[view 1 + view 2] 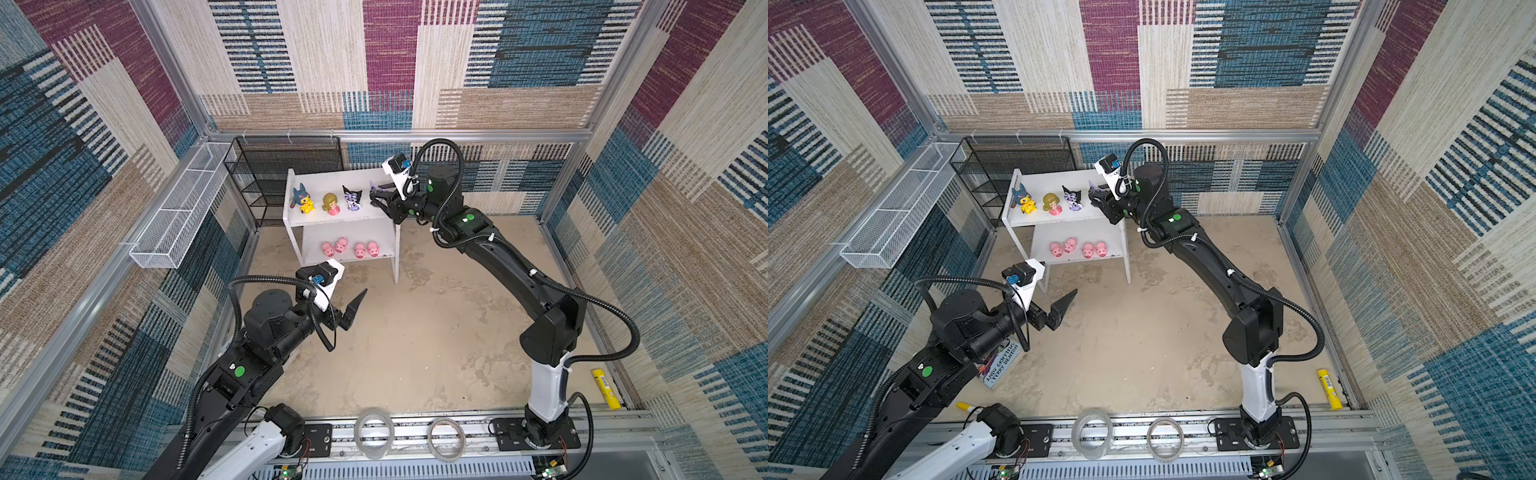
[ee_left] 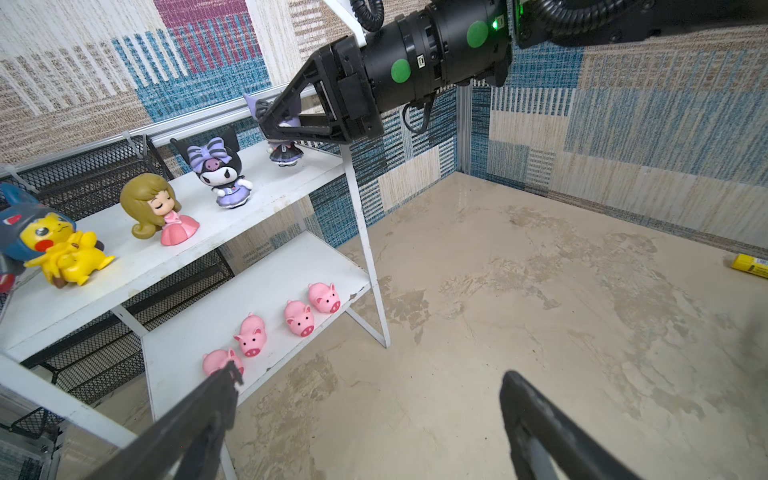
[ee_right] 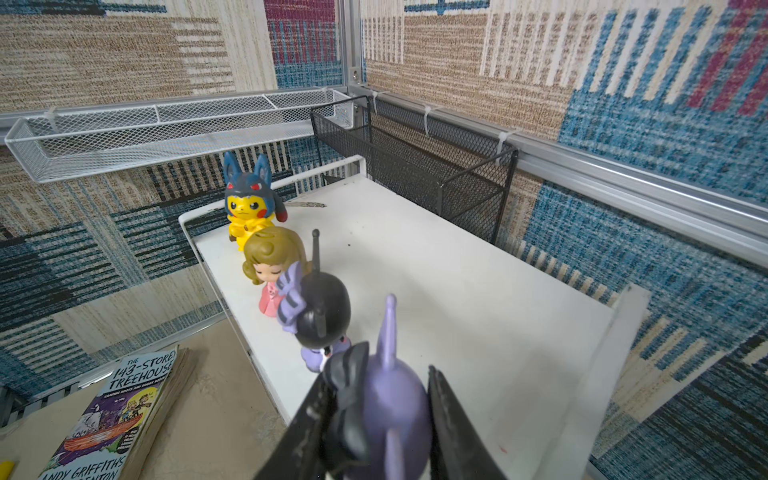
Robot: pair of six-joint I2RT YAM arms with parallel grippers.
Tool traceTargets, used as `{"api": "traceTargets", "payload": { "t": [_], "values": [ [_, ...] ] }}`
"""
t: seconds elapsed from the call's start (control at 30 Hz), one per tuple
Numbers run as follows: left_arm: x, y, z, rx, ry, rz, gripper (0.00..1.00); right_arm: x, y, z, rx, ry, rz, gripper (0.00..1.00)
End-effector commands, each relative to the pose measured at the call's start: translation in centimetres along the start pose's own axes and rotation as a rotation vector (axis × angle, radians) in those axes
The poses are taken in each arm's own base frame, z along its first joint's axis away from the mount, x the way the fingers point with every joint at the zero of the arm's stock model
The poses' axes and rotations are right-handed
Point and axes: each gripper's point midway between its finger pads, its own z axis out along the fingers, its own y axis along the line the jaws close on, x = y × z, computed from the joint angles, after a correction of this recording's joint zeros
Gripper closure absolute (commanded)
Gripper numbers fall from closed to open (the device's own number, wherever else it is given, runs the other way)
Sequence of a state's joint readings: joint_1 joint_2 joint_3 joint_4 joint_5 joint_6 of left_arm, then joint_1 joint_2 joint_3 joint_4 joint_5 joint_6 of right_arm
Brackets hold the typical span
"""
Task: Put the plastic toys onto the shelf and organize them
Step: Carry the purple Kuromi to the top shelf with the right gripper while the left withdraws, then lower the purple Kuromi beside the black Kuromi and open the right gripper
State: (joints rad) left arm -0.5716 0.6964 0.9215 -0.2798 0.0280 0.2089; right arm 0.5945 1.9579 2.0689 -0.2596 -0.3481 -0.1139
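The white two-tier shelf [image 1: 324, 183] [image 1: 1050, 183] stands at the back. In a row on its top board are a yellow toy with a blue hood [image 1: 303, 200] [image 2: 54, 245], a blond doll in pink [image 1: 331, 203] [image 3: 272, 262] and a black-and-purple toy [image 1: 352, 197] [image 2: 220, 170]. My right gripper [image 1: 380, 197] [image 3: 379, 376] is shut on another purple-and-black toy [image 2: 284, 151] [image 3: 386, 411] at the board's right end; its base is at the board. Several pink pigs [image 1: 351, 248] [image 2: 274, 328] line the lower board. My left gripper [image 1: 353, 295] [image 2: 372, 374] hangs open and empty over the floor in front of the shelf.
A black mesh rack [image 1: 286, 166] stands behind the shelf, with a long white wire basket [image 1: 174, 216] on the left wall. A paperback book [image 1: 1000, 365] lies under my left arm. At the right wall lies a yellow tube [image 1: 606, 388]. Two tape rolls [image 1: 374, 432] sit on the front rail.
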Motion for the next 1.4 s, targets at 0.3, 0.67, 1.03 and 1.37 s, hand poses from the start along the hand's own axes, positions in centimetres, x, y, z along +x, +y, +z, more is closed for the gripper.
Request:
{"api": "traceTargets", "payload": {
  "t": [0.3, 0.67, 1.03, 1.37],
  "values": [
    [-1.1, 0.7, -0.2, -0.039, -0.048, 0.026, 0.01, 0.6, 0.0, 0.2, -0.005, 0.017, -0.003, 0.68],
    [-0.9, 0.7, -0.3, -0.042, -0.05, 0.025, 0.01, 0.9, -0.2, 0.6, -0.001, 0.027, -0.008, 0.66],
    [-0.7, 0.8, -0.4, -0.048, -0.052, 0.029, 0.01, 0.9, -0.1, 0.9, -0.011, 0.038, -0.019, 0.61],
    [-0.6, 0.8, -0.4, -0.049, -0.053, 0.029, 0.01, 1.0, 0.1, 0.9, -0.013, 0.043, -0.023, 0.56]
  ]
}}
